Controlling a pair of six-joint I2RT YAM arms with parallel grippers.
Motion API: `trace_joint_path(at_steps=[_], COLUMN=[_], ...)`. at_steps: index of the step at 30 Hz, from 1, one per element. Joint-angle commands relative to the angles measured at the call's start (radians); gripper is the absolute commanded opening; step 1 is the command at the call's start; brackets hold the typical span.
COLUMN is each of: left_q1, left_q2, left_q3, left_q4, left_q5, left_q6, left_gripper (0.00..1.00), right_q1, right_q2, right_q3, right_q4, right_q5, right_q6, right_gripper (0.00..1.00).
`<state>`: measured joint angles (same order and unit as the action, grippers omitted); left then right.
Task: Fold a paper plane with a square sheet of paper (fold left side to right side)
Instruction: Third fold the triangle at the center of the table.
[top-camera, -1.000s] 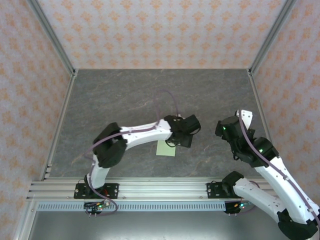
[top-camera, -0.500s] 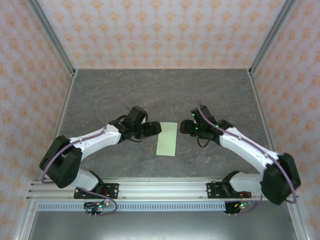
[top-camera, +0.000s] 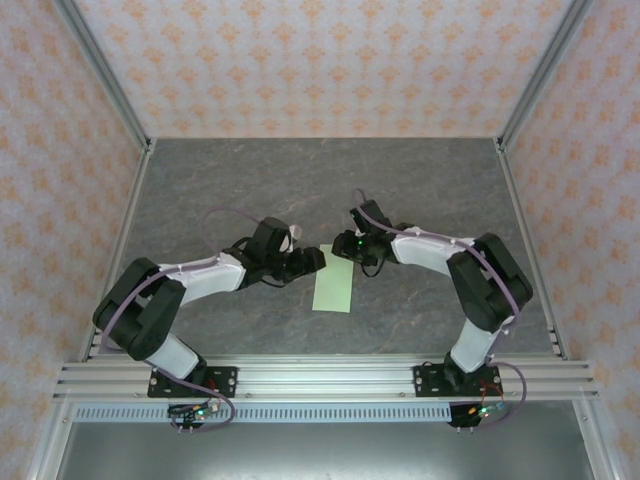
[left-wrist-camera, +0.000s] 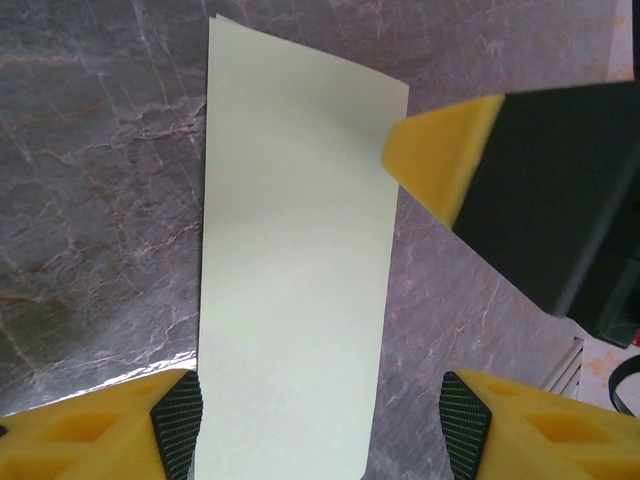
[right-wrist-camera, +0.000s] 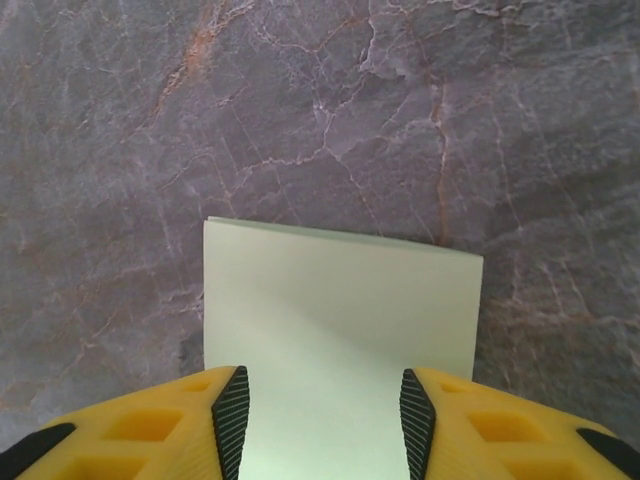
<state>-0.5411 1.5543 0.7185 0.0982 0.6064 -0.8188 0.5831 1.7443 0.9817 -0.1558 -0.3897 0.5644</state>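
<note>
The left gripper (top-camera: 314, 259) sat at the far left corner of the paper (top-camera: 334, 280), its jaws spread wide and holding nothing. The pale green paper lay flat on the grey table (top-camera: 420, 190), folded into a narrow strip. The right gripper (top-camera: 345, 246) hung over the strip's far end, jaws parted, both fingertips over the paper.
</note>
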Motion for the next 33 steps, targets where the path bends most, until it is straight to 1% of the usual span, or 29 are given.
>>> trace_joint_path(at_steps=[1, 5, 8, 15, 19, 24, 29, 33], left_q1=[0.003, 0.003, 0.001, -0.002, -0.021, -0.035, -0.048, -0.063], left_q2=[0.009, 0.025, 0.047, 0.080, 0.102, 0.121, 0.139, 0.131], left_q3=[-0.001, 0.004, 0.006, 0.012, 0.033, 0.059, 0.075, 0.100], left_q4=[0.033, 0.024, 0.033, 0.026, -0.001, -0.061, -0.089, -0.173], left_q5=[0.030, 0.042, 0.070, 0.094, 0.108, 0.071, 0.063, 0.013], left_q6=[-0.003, 0.000, -0.003, -0.006, 0.007, 0.026, 0.038, 0.067], left_gripper=[0.67, 0.67, 0.67, 0.64, 0.62, 0.61, 0.59, 0.59], right_q1=[0.003, 0.003, 0.002, 0.003, 0.002, 0.003, 0.003, 0.003], right_q2=[0.028, 0.049, 0.058, 0.075, 0.083, 0.095, 0.095, 0.096], right_q3=[0.037, 0.035, 0.017, -0.009, -0.002, 0.006, 0.003, 0.004], right_q4=[-0.003, -0.038, -0.043, -0.057, -0.072, -0.079, -0.077, -0.076], right_q5=[0.028, 0.049, 0.054, 0.058, 0.063, 0.062, 0.057, 0.057], right_q6=[-0.020, -0.037, -0.057, -0.093, -0.114, -0.125, -0.129, -0.129], right_gripper=[0.46, 0.45, 0.44, 0.36, 0.34, 0.33, 0.33, 0.33])
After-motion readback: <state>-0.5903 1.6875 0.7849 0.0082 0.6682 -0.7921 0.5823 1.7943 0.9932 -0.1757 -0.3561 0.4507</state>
